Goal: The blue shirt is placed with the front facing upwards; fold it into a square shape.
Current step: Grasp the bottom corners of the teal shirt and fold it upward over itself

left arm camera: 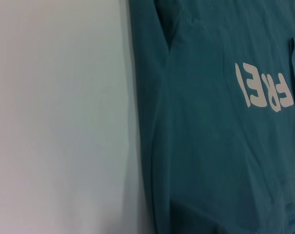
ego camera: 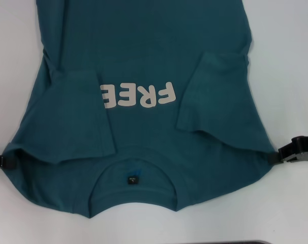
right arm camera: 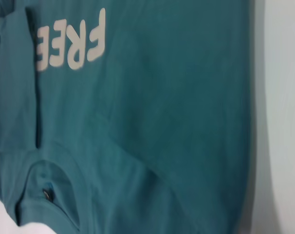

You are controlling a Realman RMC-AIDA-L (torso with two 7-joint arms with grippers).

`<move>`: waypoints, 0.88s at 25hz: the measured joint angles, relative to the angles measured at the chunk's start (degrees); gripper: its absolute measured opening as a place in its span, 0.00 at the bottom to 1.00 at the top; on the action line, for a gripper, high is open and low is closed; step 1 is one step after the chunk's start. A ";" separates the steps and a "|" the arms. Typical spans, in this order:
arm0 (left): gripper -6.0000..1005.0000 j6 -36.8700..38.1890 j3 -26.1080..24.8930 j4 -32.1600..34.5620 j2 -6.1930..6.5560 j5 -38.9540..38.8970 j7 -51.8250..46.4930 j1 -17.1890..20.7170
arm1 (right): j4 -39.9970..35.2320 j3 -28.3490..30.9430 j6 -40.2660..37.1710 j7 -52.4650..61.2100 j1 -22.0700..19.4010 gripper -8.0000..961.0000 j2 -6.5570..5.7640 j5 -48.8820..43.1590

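Blue shirt [ego camera: 144, 51] lies front up on the white table [ego camera: 286, 61], its neckline [ego camera: 132, 178] toward the robot and its body running away past the far edge of the head view. Both short sleeves are folded inward onto the chest: the left sleeve [ego camera: 75, 119] covers the end of the off-white print [ego camera: 137, 95], so that only "FREE" reads clearly beside its edge, and the right sleeve [ego camera: 212, 91] lies just beside the other end of the letters. A small black label [ego camera: 131, 180] sits inside the round collar. The shoulder line is pulled out sideways between the two arms, with the cloth sagging in a curve below the collar.

The left gripper [ego camera: 0, 161] shows only as a dark tip at the left edge of the head view, touching the left shoulder corner of the shirt; whether its fingers are closed on the cloth cannot be told. The right gripper [ego camera: 285, 155] is at the right shoulder corner, its black fingers [ego camera: 276, 157] meeting the cloth edge, and their state cannot be told either.
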 joint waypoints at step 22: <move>0.03 4.85 -0.35 -0.36 2.84 0.00 0.11 3.26 | 0.01 15.50 -5.18 -18.12 -9.24 0.03 0.85 5.07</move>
